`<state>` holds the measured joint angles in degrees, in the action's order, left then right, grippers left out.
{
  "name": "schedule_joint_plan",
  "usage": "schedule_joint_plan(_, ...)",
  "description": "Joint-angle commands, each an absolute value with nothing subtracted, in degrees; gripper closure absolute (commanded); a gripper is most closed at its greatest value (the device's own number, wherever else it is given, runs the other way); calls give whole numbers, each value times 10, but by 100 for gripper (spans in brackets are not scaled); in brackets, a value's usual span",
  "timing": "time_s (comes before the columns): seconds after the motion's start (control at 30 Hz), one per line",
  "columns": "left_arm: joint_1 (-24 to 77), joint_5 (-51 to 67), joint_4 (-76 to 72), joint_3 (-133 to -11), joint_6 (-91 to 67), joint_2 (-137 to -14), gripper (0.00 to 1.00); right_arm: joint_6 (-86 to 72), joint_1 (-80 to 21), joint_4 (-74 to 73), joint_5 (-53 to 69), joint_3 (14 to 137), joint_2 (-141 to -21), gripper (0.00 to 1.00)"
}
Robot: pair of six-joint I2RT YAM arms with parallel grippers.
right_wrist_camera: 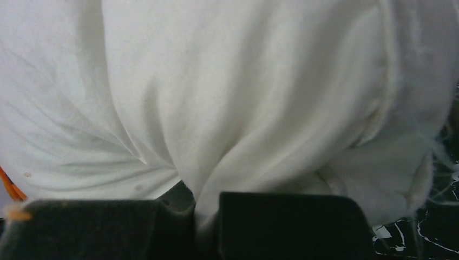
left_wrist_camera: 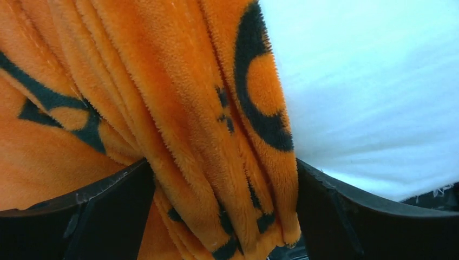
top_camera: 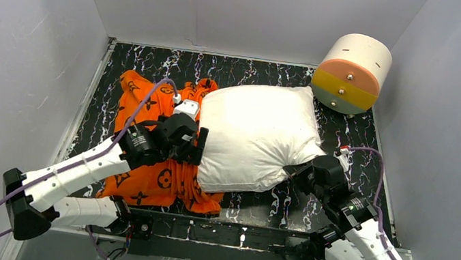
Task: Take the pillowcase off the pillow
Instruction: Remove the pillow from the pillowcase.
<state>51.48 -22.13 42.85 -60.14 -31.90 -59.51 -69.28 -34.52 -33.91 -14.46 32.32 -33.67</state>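
Orange fleece, the pillowcase [top_camera: 144, 183], lies crumpled on the left half of the worktop [top_camera: 155, 63]. Its right edge sits against the pillow [top_camera: 254, 137], which rests white and mostly bare in the middle. From above I see orange still wrapped over the pillow's left end, though my left arm hides the seam where the two meet.

My left gripper [left_wrist_camera: 222, 216] stands wide, with a fold of the pillowcase hanging loose between its fingers [left_wrist_camera: 108, 211], not pinched. My right gripper [right_wrist_camera: 205, 208] is closed tight on a bunched corner of the pillow at its near right end, pinning it.

I judge the stripping step to be still under way: the cover is still on the pillow's left end.

Next I would close the left gripper on the fold and pull the pillowcase to the left. Then I would check whether any of the pillow's left edge is tucked inside before letting go on the right.

Count: one pillowcase, one pillow, one white-and-orange drum [top_camera: 352, 72] at the far right, and two grippers.
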Motion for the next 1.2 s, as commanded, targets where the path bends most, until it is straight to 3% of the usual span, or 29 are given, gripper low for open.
schedule_joint_plan(0.0, 513, -292, 507, -599, -361, -609, 24, -684, -344, -355, -181, 357, -350, 100)
schedule_joint_plan(0.13, 513, -432, 578, -577, -447, -568, 54, -671, -344, -392, -234, 376, -353, 100)
schedule_joint_plan(0.2, 513, -476, 614, -562, -501, -523, 64, -664, -344, -411, -261, 386, -354, 100)
schedule_joint_plan(0.4, 512, -547, 687, -543, -600, -378, 73, -662, -344, -445, -298, 404, -350, 100)
schedule_joint_plan(0.5, 512, -497, 606, -519, -511, -320, 72, -648, -344, -443, -287, 425, -346, 100)
schedule_joint_plan(0.67, 512, -380, 492, -471, -445, -313, 71, -572, -344, -406, -248, 499, -341, 75)
schedule_joint_plan(0.73, 512, -356, 473, -469, -440, -337, 63, -532, -345, -384, -212, 534, -347, 64)
schedule_joint_plan(0.87, 512, -335, 453, -496, -424, -390, 31, -457, -344, -337, -99, 594, -392, 44)
schedule_joint_plan(1.07, 512, -316, 436, -509, -399, -435, 26, -380, -345, -294, 90, 694, -587, 36)
schedule_joint_plan(1.17, 512, -305, 445, -499, -420, -451, 25, -340, -359, -336, 92, 791, -716, 35)
